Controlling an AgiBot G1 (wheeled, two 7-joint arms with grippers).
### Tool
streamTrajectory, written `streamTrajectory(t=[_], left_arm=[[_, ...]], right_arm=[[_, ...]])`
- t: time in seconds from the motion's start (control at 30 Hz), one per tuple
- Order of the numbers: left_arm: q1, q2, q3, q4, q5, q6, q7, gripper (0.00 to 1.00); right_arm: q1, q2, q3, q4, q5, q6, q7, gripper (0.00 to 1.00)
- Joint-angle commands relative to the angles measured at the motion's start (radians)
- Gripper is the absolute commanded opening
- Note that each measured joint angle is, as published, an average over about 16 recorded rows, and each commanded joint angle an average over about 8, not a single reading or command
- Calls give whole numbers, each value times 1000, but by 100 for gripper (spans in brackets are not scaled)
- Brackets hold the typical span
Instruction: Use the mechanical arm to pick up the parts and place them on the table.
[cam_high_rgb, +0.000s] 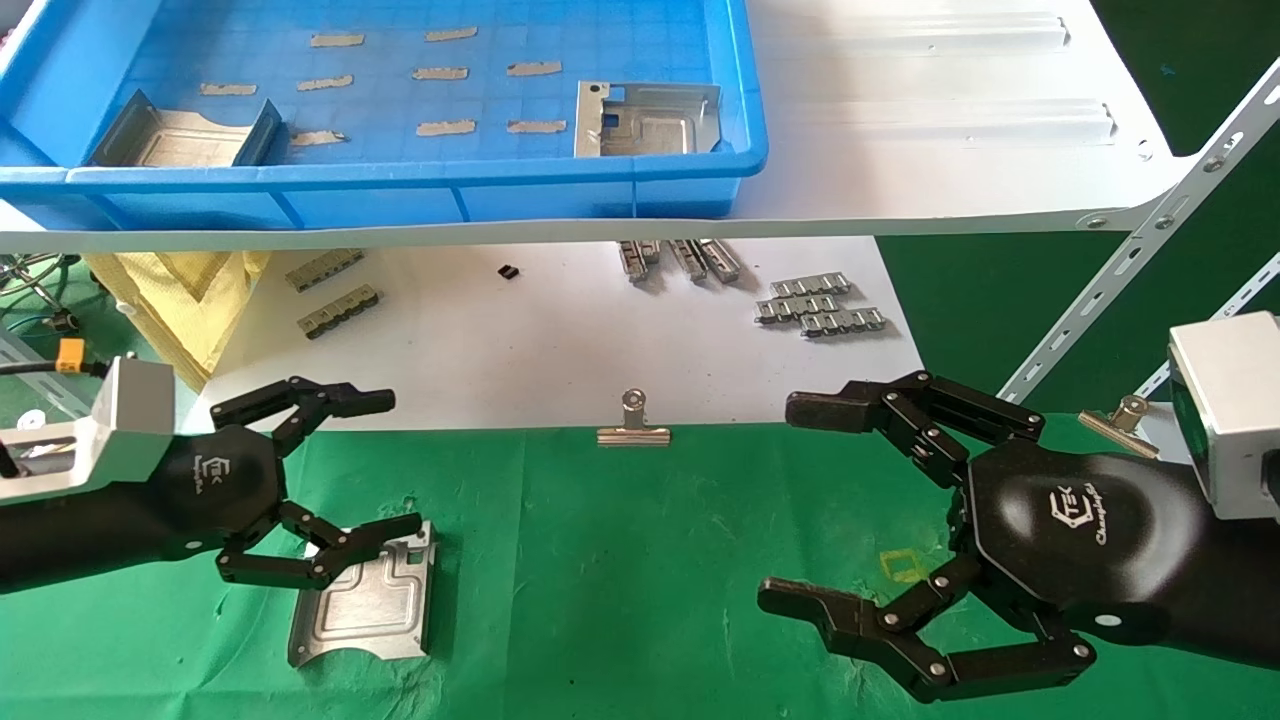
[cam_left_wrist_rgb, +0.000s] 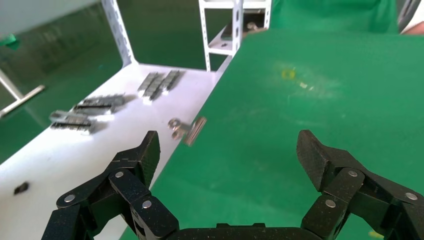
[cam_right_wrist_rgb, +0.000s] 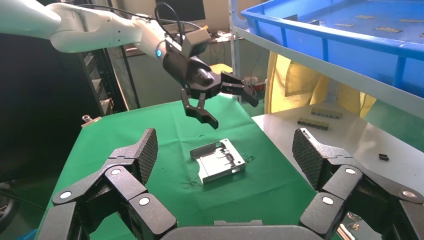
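Note:
One silvery stamped part (cam_high_rgb: 365, 600) lies flat on the green cloth table (cam_high_rgb: 600, 560) at the front left; it also shows in the right wrist view (cam_right_wrist_rgb: 218, 161). My left gripper (cam_high_rgb: 400, 463) is open and empty, hovering well above the part without touching it, as the right wrist view (cam_right_wrist_rgb: 232, 110) shows. Its own view (cam_left_wrist_rgb: 229, 150) holds only green cloth between the fingers. My right gripper (cam_high_rgb: 788, 503) is open and empty above the cloth at the front right (cam_right_wrist_rgb: 225, 145). Two more parts (cam_high_rgb: 645, 120) (cam_high_rgb: 185, 135) lie in the blue tray (cam_high_rgb: 400, 190).
The tray stands on a white shelf (cam_high_rgb: 950, 160) above a white board (cam_high_rgb: 560, 330) with small grey ridged strips (cam_high_rgb: 820, 305). A binder clip (cam_high_rgb: 633, 425) pins the cloth edge; another (cam_high_rgb: 1120, 420) is at the right. Slanted rack struts (cam_high_rgb: 1130, 260) stand at the right.

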Motion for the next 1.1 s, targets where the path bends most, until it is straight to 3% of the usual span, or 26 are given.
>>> streamTrajectory(t=[0.03,1.1], left_arm=[[16,-6,-17,-39,-7,-4,-29,100],[261,-97,-284,-663,-114,-60,-480,100]], right_arm=[[0,0,0,0,0,0,0,100],[0,0,0,0,0,0,0,100]])
